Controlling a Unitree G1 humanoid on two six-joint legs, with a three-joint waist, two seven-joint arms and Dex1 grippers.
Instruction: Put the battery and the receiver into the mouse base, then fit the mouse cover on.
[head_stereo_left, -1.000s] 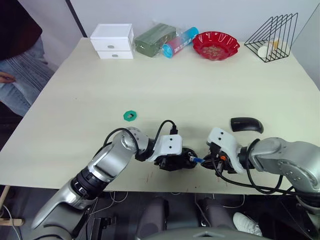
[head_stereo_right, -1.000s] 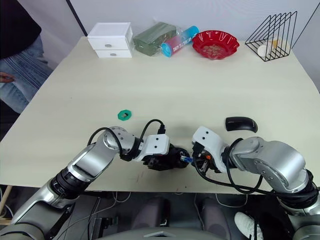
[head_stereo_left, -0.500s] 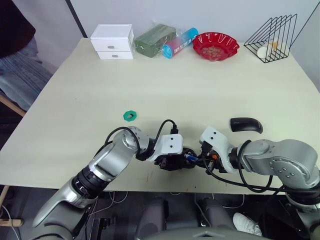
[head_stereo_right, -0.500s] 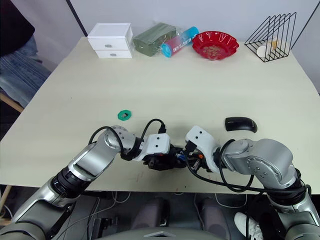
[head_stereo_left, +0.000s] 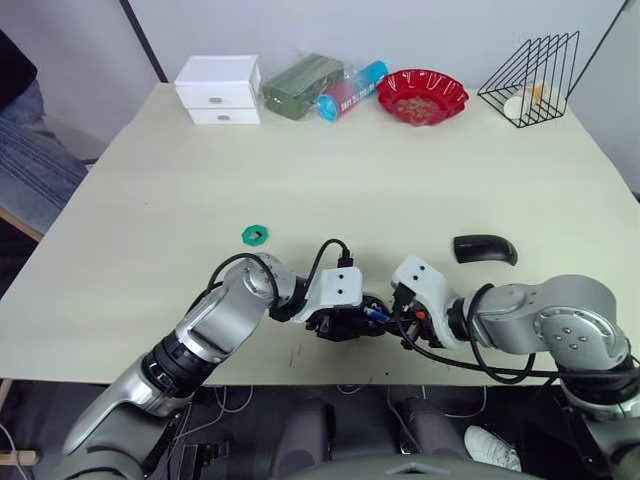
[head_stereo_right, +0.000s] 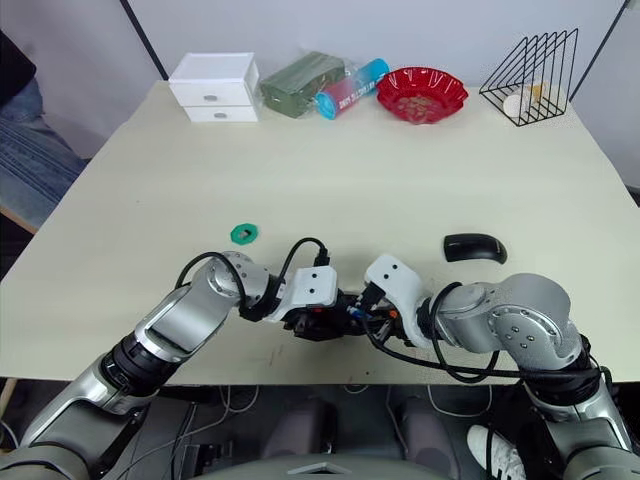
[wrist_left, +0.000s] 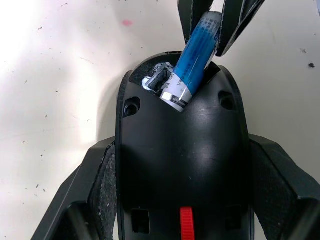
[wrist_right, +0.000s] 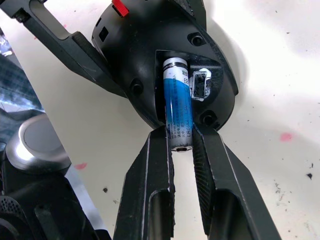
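My left gripper (wrist_left: 182, 145) is shut on the black mouse base (wrist_left: 182, 165) and holds it by its sides near the table's front edge. The base (head_stereo_left: 345, 325) has a red tab showing. From the right, my right gripper (wrist_right: 181, 137) is shut on the battery (wrist_right: 179, 107), a blue and white cylinder. The battery's far end sits tilted in the base's open compartment (wrist_left: 192, 60). Beside it in the compartment lies a small silver piece (wrist_right: 201, 85) that looks like the receiver. The glossy black mouse cover (head_stereo_left: 485, 249) lies on the table, to the right of both grippers.
A green ring (head_stereo_left: 255, 235) lies left of centre. Along the back edge stand a white drawer box (head_stereo_left: 217, 85), a green pack (head_stereo_left: 300, 85), a blue-red tube (head_stereo_left: 350, 88), a red bowl (head_stereo_left: 420, 95) and a wire rack (head_stereo_left: 530, 80). A person (head_stereo_left: 25, 150) is at the far left.
My right gripper has moved left with the battery, up to the mouse base, and the battery's end now rests in the compartment. The left gripper still holds the base in place.
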